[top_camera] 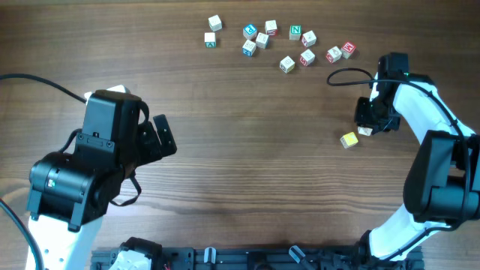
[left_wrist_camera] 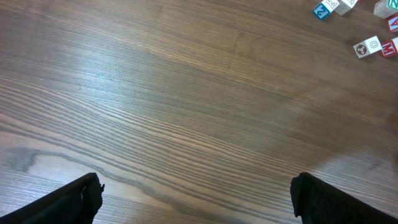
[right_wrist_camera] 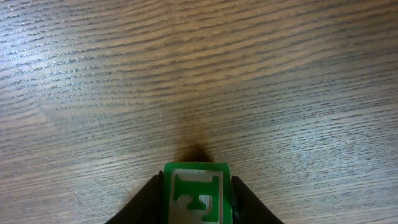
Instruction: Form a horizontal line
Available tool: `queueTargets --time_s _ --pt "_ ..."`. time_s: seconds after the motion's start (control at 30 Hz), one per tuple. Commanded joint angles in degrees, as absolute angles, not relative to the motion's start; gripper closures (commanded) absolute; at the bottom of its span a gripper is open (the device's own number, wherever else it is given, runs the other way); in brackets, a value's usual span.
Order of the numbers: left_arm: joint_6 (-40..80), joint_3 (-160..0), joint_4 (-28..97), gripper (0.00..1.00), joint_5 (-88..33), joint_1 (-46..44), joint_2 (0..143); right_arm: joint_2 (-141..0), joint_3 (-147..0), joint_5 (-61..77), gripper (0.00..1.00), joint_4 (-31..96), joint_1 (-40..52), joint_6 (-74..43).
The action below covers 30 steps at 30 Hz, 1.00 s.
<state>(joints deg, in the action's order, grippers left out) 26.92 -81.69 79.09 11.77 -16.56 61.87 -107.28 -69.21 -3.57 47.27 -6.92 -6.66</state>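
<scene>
My right gripper is shut on the cube with a green F and holds it just over the wood. In the overhead view this gripper is at the right, and a pale face of the held cube peeks out at its tip. The yellow cube lies on the table just left of and below that tip, close to it. I cannot pick out a separate pale whitish cube beside them. My left gripper is open and empty over bare wood, at the left in the overhead view.
Several loose white letter cubes with red, blue and green letters lie scattered along the far edge; a few show at the top right of the left wrist view. A black cable loops near the right arm.
</scene>
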Motion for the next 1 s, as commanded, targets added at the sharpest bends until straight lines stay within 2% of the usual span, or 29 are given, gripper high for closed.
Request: queueTargets --time_s 0.0,0.03,0.1,0.17,0.23,0.27,0.3,0.33,0.57,0.83,0.87,0.9,0.97 --pt "27.49 -81.47 78.94 0.00 12.08 -16.75 61.67 -107.39 -67.92 -3.86 0.56 49.41 -6.83 -7.70" --pt "27.49 -81.47 78.94 0.00 12.08 -16.75 61.67 -107.37 -67.92 -3.18 0.50 50.02 -6.83 -7.68" --pt "27.49 -81.47 78.94 0.00 12.08 -16.75 61.67 -107.37 -67.92 -3.03 0.44 50.85 -6.83 -7.75" --pt "27.49 -81.47 78.96 0.00 12.08 -16.75 61.67 -107.35 -68.34 -3.05 0.44 51.53 -6.83 -8.14" --pt "27.46 -81.47 78.94 0.00 12.08 -16.75 61.67 -107.35 -69.17 -3.03 0.51 52.03 -6.83 -8.16" --pt "27.49 -81.47 78.94 0.00 12.08 -16.75 61.67 -107.35 -70.13 -3.05 0.48 52.07 -6.83 -8.58" --pt "27.49 -81.47 78.94 0.00 12.05 -16.75 61.67 -107.35 -71.61 -3.01 0.41 52.21 -6.83 -9.30" --pt "27.46 -81.47 78.94 0.00 12.05 -16.75 61.67 -107.35 -73.52 -3.05 0.40 52.58 -6.83 -10.13" --pt "27.46 -81.47 78.94 0.00 12.08 -16.75 61.67 -107.22 -94.35 5.98 0.38 60.18 -6.55 -11.97" --pt "27.27 -81.47 77.47 0.00 12.93 -16.75 61.65 -95.66 -95.94 6.22 0.36 65.54 -6.74 -13.72" --pt "27.29 -81.47 77.01 0.00 13.19 -16.75 61.67 -92.66 -95.94 6.20 0.27 65.69 -6.74 -13.65" --pt "27.29 -81.47 77.97 0.00 13.13 -16.75 61.65 -88.27 -95.94 5.87 0.09 65.58 -6.74 -13.54" --pt "27.46 -81.47 78.08 0.00 11.84 -16.75 61.65 -84.82 -95.94 5.82 0.04 65.63 -6.72 -13.56"
